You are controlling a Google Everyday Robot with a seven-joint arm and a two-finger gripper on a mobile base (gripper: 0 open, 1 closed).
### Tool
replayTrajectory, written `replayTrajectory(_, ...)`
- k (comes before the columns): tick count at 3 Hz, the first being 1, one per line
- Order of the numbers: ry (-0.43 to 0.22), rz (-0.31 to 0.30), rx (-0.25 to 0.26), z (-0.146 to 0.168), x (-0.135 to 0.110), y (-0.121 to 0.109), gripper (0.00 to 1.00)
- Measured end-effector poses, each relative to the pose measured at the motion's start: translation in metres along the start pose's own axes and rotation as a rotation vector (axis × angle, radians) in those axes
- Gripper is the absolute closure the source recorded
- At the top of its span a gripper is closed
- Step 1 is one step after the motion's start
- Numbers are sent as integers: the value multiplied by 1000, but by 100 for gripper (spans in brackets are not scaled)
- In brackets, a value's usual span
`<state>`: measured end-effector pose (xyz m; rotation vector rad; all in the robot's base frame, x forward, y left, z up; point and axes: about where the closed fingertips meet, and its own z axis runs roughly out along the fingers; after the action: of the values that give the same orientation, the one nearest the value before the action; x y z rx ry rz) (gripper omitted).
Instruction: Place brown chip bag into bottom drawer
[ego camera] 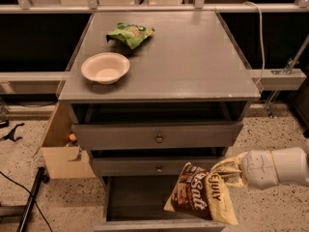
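In the camera view, the gripper (233,172) sits low at the right of the scene, at the end of a white arm that comes in from the right edge. It is clamped on the crumpled top of the brown chip bag (200,195), which hangs from it, tilted, with the dark panel and white lettering facing the camera. The bag is in the air over the right near corner of the bottom drawer (135,197); the drawer is pulled out and its grey inside shows to the left of the bag. Above it, the two shallower drawers each carry a small knob; the upper one (159,138) and the middle one (159,168) both stand slightly out. On the grey cabinet top (193,57) a white bowl (105,67) rests near the left edge, with a green chip bag (130,34) just beyond it. A cardboard box (60,151) stands on the speckled floor to the cabinet's left.
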<state>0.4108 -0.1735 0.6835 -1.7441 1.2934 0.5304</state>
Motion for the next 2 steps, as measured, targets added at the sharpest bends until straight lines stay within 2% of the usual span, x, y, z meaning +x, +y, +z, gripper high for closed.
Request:
replayTrajectory(1,-13,-5,32,11,34,10,100)
replayTrajectory(2,-16,1,27,29,73,30,100)
